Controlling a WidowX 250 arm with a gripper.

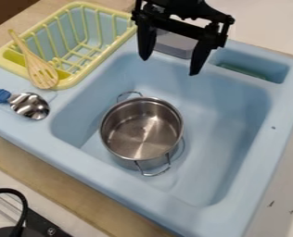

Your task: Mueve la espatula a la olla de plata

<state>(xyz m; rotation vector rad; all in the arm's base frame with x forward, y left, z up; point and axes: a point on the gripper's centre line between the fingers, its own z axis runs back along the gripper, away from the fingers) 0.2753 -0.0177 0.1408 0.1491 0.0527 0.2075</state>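
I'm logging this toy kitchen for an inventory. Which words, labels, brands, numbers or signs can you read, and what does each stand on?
There is no readable text.
Black panel at the lower left: one small, pale, round mark, too small to make out.
Pale wooden slotted spatula, shiny silver metal pot and light-blue sink: no lettering that I can see.
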